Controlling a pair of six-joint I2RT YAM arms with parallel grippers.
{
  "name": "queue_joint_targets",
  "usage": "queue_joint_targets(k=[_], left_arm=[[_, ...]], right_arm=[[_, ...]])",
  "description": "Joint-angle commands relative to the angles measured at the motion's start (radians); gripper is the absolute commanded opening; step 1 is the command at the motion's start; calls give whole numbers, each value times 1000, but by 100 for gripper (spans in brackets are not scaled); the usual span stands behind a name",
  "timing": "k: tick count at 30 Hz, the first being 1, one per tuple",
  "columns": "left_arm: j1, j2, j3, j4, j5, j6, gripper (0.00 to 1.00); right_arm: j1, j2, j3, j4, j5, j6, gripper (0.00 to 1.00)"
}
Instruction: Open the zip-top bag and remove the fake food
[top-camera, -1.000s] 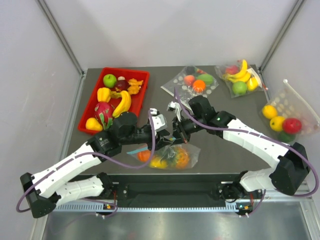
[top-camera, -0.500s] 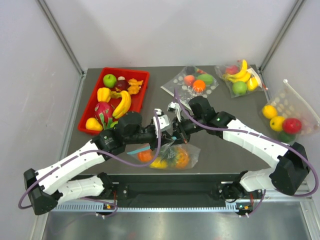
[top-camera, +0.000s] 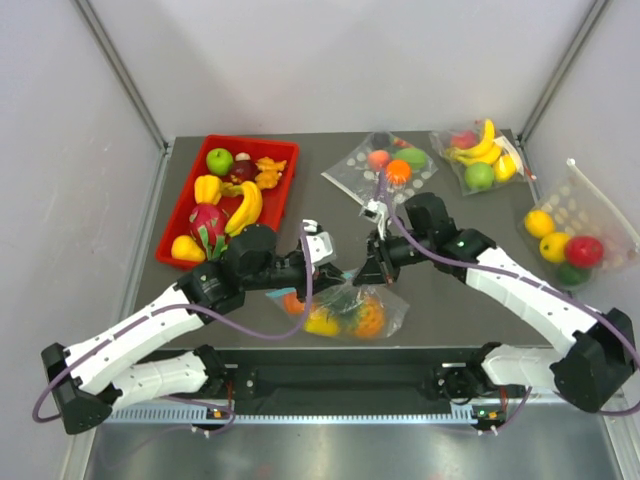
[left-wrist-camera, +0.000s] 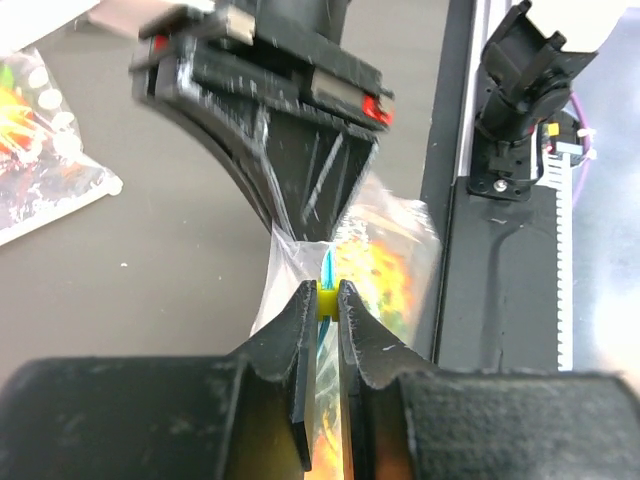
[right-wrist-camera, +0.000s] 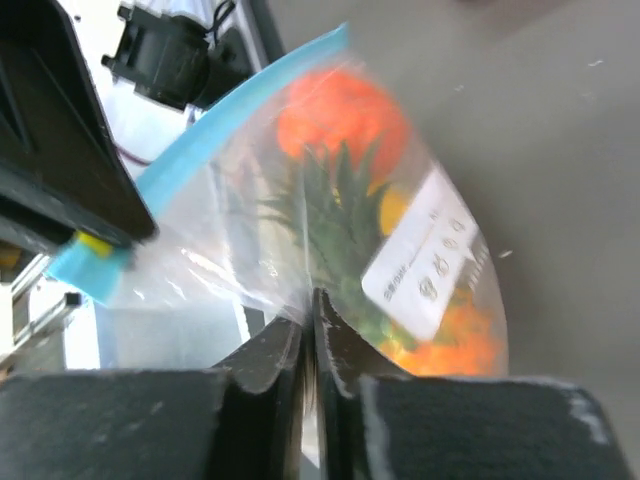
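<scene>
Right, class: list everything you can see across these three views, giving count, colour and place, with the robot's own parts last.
zip-top bag: one, clear with teal-blue zip strip, near edge, centre
fake food: several pieces, orange, yellow, green, inside that bag
tray: one, red, far left
loose fruit: several, green, yellow, pink-red, in the tray
dotted bags: two, clear with white dots, fruit inside; one far centre, one at the right edge
banana bag: one, clear, far right
table: one, dark grey, under everything
left gripper: one, black, shut on the bag's zip strip
right gripper: one, black, shut on the bag's clear plastic
</scene>
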Motion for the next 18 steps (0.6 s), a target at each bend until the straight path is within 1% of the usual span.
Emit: queue_joint_targets(k=[1,2,3,4,6,10,12,13,14,15,18], left_arm=[[-5,-30,4,11,41,12,0],[-5,-22,7,9,47,12,0],[-5,-13,9,9,50,15,0],[-5,-8,11,3,55,15,0],[-5,1,18,3,64,15,0],[-5,6,24,-6,72,18,0],[-5,10,35,-23,82,17,0],[-5,7,40,-30,89,18,0],[-3,9,52,-40,95,18,0],[-3,3,58,-41,101,17,0],[-2,3,86,-58,141,12,0]], right_arm=[[-52,-65,-27,-2,2,-40,8],[-53,-73,-30,-4,-3,-47,14],[-54,-92,-33,-7,-6,-56,32],[-54,-105,-38,-11,-6,-66,40],[-54,-152,-40,-25,4,-99,53],[-54,-255,-35,-71,14,-193,59],[-52,-324,-35,-64,10,-210,66],[-52,-347,-38,-48,5,-213,71],[-52,-366,-40,-41,7,-214,80],[-52,-401,-40,-36,10,-219,99],[-47,-430,-43,-19,30,-227,100]])
